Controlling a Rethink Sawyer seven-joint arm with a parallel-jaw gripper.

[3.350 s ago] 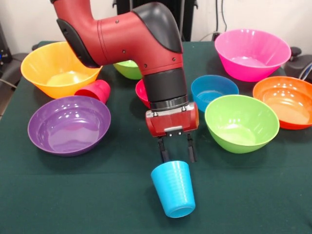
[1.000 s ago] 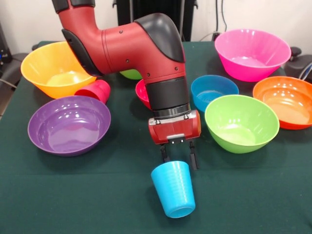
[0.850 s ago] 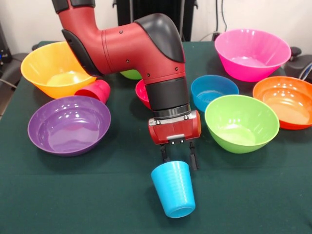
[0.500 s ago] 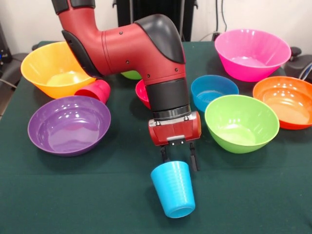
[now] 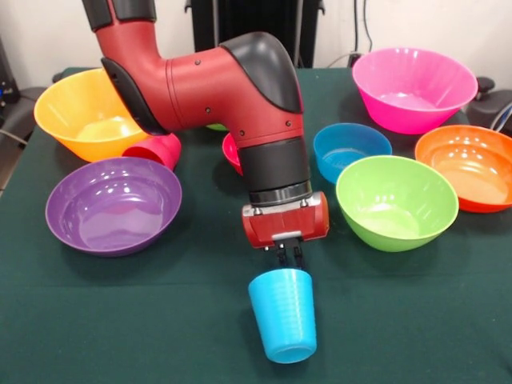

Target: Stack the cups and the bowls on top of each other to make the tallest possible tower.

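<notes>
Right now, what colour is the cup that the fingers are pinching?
Sky blue. The cup shows best in the front view, its rim between the fingers.

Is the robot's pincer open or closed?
Closed. The pincer has its black fingers pressed together, pinching the rim of the blue cup.

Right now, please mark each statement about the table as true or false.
1. The pincer is shut on the sky-blue cup. True.
2. The sky-blue cup stands inside the purple bowl. False: it is on the green cloth, apart from that bowl.
3. The red cup lies beside the yellow-orange bowl. True.
4. The pink bowl is stacked in the orange bowl. False: they sit apart.
</notes>
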